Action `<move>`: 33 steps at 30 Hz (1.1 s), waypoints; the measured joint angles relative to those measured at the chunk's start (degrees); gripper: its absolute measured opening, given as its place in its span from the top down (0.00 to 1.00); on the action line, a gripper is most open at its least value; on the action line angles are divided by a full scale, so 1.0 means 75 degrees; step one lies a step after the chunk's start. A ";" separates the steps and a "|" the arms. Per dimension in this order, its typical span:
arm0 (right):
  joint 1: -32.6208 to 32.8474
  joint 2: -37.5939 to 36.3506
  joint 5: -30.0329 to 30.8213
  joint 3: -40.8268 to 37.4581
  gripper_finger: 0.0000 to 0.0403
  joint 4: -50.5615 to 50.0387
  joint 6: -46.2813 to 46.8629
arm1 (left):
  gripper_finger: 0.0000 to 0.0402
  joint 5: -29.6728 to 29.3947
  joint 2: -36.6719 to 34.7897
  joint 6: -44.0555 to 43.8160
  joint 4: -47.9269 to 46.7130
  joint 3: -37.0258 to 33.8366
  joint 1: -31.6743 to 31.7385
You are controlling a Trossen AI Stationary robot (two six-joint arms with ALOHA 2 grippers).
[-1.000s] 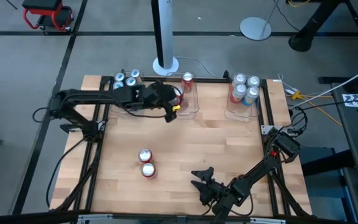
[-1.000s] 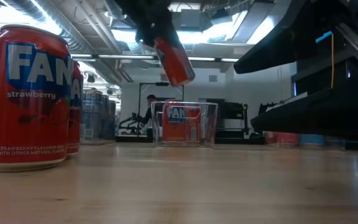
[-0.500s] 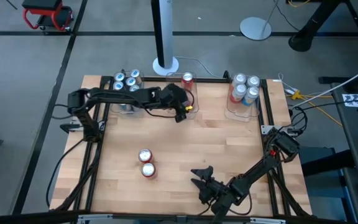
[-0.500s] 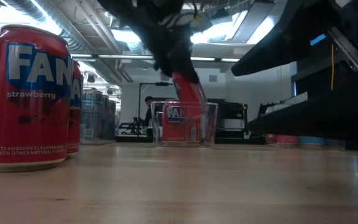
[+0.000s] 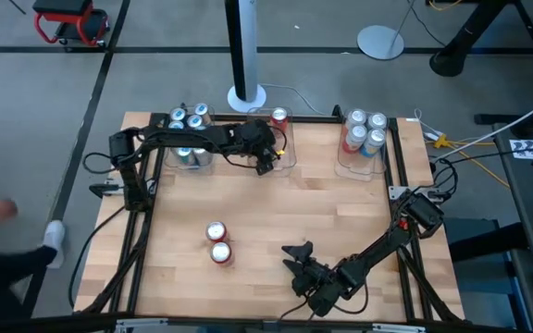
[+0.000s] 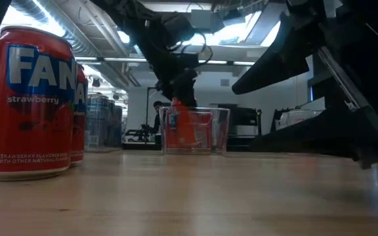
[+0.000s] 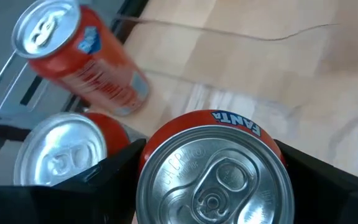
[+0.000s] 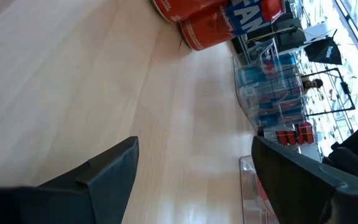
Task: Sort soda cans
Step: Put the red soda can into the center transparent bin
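Note:
My left gripper (image 5: pixel 265 159) is over the clear middle bin (image 5: pixel 288 159) at the table's far edge, shut on a red Fanta can (image 7: pixel 213 168) with a silver top. In the low view that can (image 6: pixel 184 126) shows inside the bin's walls. Two more red cans (image 7: pixel 61 155) (image 7: pixel 82 56) stand in the bin beside it. Two red strawberry cans (image 5: pixel 217 242) stand on the bare table, near and left of centre. My right gripper (image 5: pixel 296 262) is open, low over the table near its near edge, touching nothing. My left gripper pinches the red can by its side wall just below the top rim (image 7: pixel 166 134), one finger (image 7: pixel 114 177) on each side. The fingers come from above, pointing down. The can is tilted inside the bin; whether its base rests on the bin floor I cannot tell.
A left bin holds blue cans (image 5: pixel 188 120). A right bin holds silver-topped cans of mixed colours (image 5: pixel 364 134). A white pole base (image 5: pixel 246 95) stands behind the table. A person's hand and shoe (image 5: pixel 54 236) show on the floor to the left. Bare wood lies across the middle of the table.
My left gripper has carried the red can from above the middle bin down into it, and the can is still tilted. The gripper has stayed shut on it. My right arm has shifted slightly near the near edge.

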 joint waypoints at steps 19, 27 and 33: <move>0.0003 -0.0003 -0.0006 0.0000 0.23 -0.0002 -0.0064 | 0.26 -0.0054 0.0023 0.0511 0.0023 0.0000 0.1005; 0.0003 -0.0003 -0.0007 0.0000 0.23 -0.0003 -0.0062 | 0.25 -0.0046 0.0020 0.0821 0.0009 0.0000 0.1135; 0.0003 -0.0003 -0.0010 0.0000 0.23 -0.0005 -0.0064 | 0.25 -0.0049 0.0017 0.0758 -0.0061 0.0000 0.1138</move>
